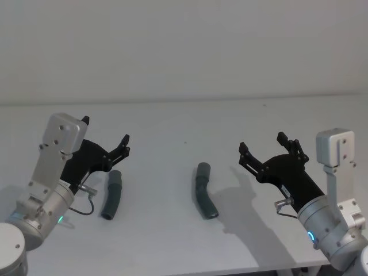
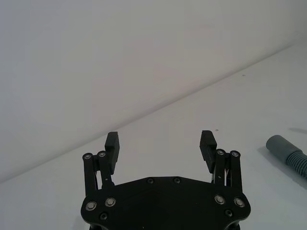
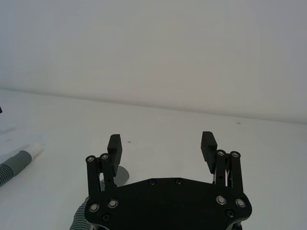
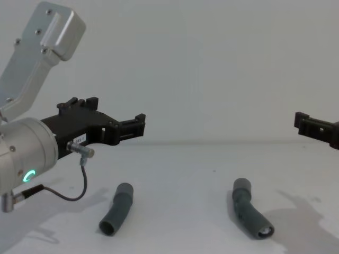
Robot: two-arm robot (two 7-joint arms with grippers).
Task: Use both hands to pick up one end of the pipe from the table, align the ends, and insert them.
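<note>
Grey pipe [image 3: 80,219], half hidden, behind right gripper [image 3: 162,143]

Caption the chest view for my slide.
Left gripper and right gripper hover above the white table, two grey hose pieces lying apart on it.

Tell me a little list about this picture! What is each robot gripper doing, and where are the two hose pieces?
left gripper: open, empty, raised above the table
right gripper: open, empty, raised above the table
left hose piece: lying on the table beside the left gripper
right hose piece: lying on the table between the two grippers
joined together: no, the pieces lie apart
touched by a gripper: neither piece
</note>
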